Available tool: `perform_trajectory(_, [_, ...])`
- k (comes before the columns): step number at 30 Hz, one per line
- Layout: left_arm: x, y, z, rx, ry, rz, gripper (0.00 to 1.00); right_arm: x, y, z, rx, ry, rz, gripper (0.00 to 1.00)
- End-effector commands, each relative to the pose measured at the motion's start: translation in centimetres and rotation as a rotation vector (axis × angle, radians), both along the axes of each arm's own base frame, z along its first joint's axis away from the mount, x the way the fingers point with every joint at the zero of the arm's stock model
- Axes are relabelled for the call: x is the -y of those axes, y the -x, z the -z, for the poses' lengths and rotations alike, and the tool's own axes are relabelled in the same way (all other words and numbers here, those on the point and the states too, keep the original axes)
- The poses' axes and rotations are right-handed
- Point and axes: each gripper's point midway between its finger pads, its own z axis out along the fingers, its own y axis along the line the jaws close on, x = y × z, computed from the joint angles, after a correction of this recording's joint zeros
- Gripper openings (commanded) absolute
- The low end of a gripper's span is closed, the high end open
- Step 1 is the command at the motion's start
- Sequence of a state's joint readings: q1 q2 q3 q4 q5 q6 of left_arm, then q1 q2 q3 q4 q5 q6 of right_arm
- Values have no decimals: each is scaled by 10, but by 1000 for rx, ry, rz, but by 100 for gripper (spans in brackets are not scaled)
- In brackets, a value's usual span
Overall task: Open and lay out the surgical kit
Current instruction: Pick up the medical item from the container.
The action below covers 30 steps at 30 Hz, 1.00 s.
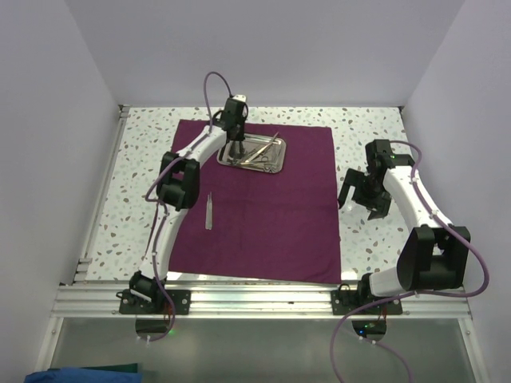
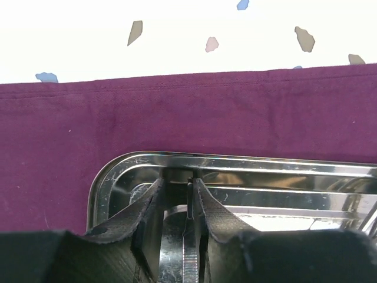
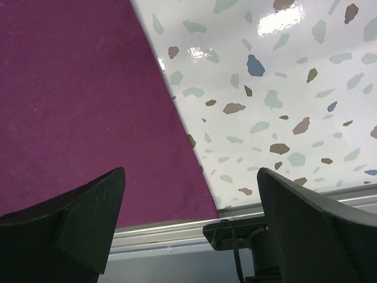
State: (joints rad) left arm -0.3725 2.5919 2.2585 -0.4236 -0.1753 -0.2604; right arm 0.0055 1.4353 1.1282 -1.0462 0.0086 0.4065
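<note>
One tweezers (image 1: 210, 211) lies on cloth (image 1: 271, 223); others in tray (image 1: 279, 159), far centre. In tray, left pincer (image 2: 179, 194) closing on thin instrument (image 2: 189, 259): lift straight up, clear rim, lay parallel; right pincer (image 3: 191, 177) apart, over desk (image 3: 283, 88).

The top external camera looked down from high behind the near edge, holding the whole white speckled terrazzo tabletop (image 1: 367, 128), with the dark magenta-purple cloth wrap (image 1: 263, 215) at frame centre. The left wrist camera sat close and low over the small shiny rectangular steel tray (image 2: 235, 168), facing the cloth's far hem across its upper frame. The right wrist camera hung near the cloth's right edge, facing back toward the silver aluminium rail (image 3: 165, 239) along its bottom. All three shared the cloth.
</note>
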Motion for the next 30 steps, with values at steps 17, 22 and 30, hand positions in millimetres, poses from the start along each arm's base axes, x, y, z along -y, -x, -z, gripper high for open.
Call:
perform_trajectory(17, [-7, 82, 82, -304, -166, 161, 17, -2, -10, -3, 34, -7, 4, 98])
perform_trajectory(22, [-10, 86, 90, -339, -189, 140, 17, -2, -8, -1, 37, -7, 3, 98])
perform_trajectory(30, [-27, 100, 113, -437, -260, 90, 0, -1, -7, -1, 36, -4, -9, 98])
